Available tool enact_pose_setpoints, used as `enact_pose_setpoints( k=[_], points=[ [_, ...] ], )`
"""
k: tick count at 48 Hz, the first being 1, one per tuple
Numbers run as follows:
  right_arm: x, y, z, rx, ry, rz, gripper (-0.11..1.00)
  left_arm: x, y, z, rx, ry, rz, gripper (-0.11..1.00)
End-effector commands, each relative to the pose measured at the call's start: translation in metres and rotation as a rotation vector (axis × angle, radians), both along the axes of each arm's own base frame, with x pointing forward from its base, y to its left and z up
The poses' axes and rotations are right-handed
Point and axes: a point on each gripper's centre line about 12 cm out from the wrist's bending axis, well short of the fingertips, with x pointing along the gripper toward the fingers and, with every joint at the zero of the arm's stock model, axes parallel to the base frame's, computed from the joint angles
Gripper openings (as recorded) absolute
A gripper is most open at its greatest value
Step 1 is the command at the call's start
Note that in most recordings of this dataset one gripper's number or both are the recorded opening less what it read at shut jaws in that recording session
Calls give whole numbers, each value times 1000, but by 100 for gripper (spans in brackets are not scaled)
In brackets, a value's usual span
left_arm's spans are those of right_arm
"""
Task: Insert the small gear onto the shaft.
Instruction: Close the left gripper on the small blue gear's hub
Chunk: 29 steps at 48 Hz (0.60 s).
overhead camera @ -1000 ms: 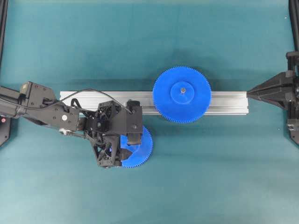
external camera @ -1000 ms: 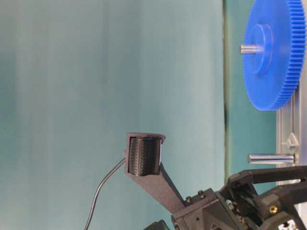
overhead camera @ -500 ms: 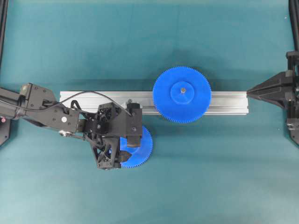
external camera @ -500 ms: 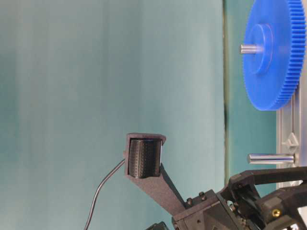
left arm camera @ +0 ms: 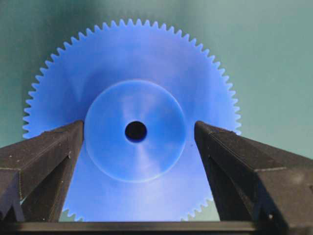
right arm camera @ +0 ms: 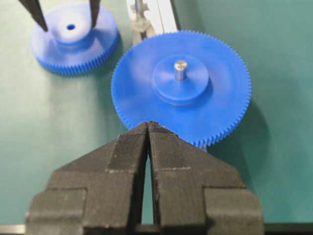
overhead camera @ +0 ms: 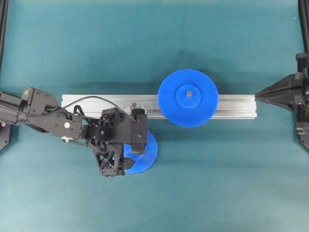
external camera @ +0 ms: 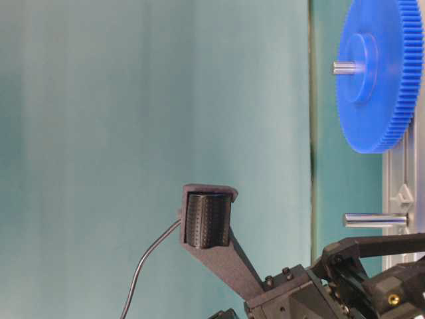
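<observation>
The left pincer (left arm camera: 136,147) hangs spread wide over the small gear (left arm camera: 132,122), one finger either side of the raised hub and neither touching it, in what looks like the moment before the pickup. The gear lies flat on the teal counter (overhead camera: 154,43), just beside the aluminium rail (overhead camera: 231,107) on the rail's near side. The shaft (external camera: 374,220), a thin grey pin, stands on the rail between the small gear and the large blue gear (overhead camera: 188,98), which sits on its own pin further along the rail. The next move appears to call for the fingers to come down around the hub and squeeze it squarely, then lift, carry the short way to the rail and line the small centre hole up with the pin. At the rail's far end the right pincer (right arm camera: 147,128) waits with its fingers pressed together, holding nothing. The counter is a plain matte teal sheet; a flat teal backdrop closes off the room.
</observation>
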Motion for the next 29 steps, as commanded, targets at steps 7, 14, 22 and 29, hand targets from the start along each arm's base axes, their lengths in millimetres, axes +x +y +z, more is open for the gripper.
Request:
enact_pose_setpoints(
  k=[7, 14, 22, 29],
  points=[
    [2, -1, 4, 7, -11, -8, 8, 5, -2, 6, 0, -22, -8, 91],
    [2, -1, 3, 7, -10, -8, 8, 5, -2, 2, 0, -12, -7, 91],
    [2, -1, 3, 7, -10, -8, 8, 3, -2, -6, 2, 9, -6, 91],
    [1, -1, 4, 6, -14, -6, 8, 2, -2, -8, 4, 13, -7, 91]
  ],
)
